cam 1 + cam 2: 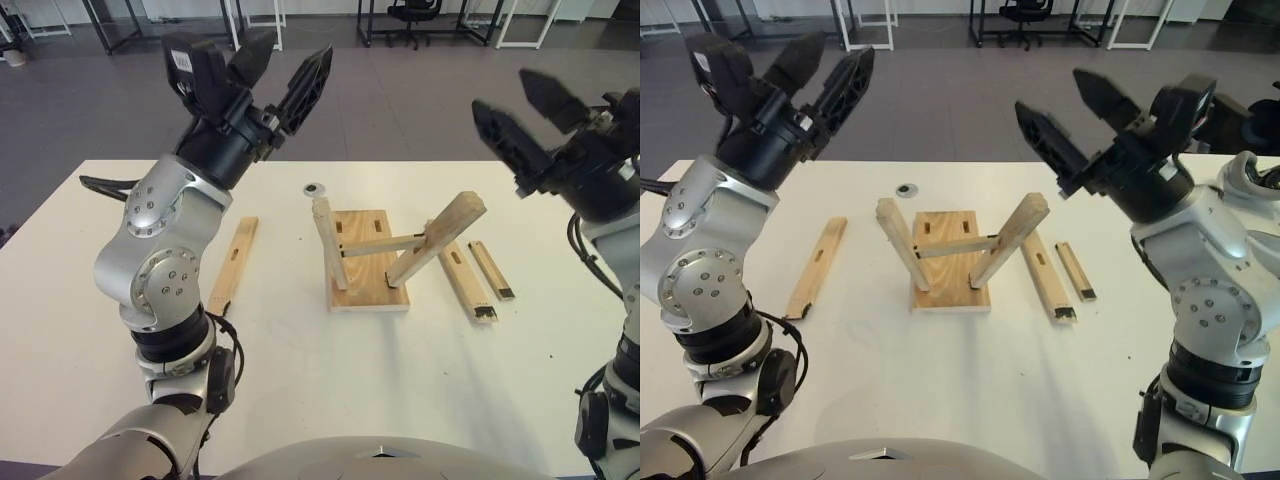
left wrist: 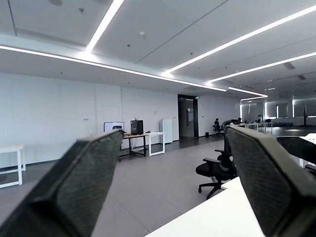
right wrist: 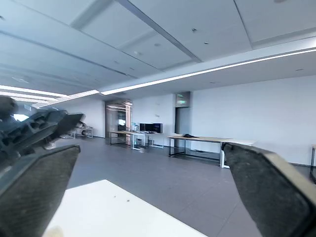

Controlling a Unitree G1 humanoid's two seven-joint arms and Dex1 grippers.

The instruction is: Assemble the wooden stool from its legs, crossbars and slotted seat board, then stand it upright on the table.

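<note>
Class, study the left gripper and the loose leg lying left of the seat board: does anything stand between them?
Nothing visible does. The left gripper hangs open, raised above the table. The loose leg lies flat on bare tabletop, apart from the seat board to its right.

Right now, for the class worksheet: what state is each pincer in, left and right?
Left pincer: open, holding nothing.
Right pincer: open, holding nothing.
</note>
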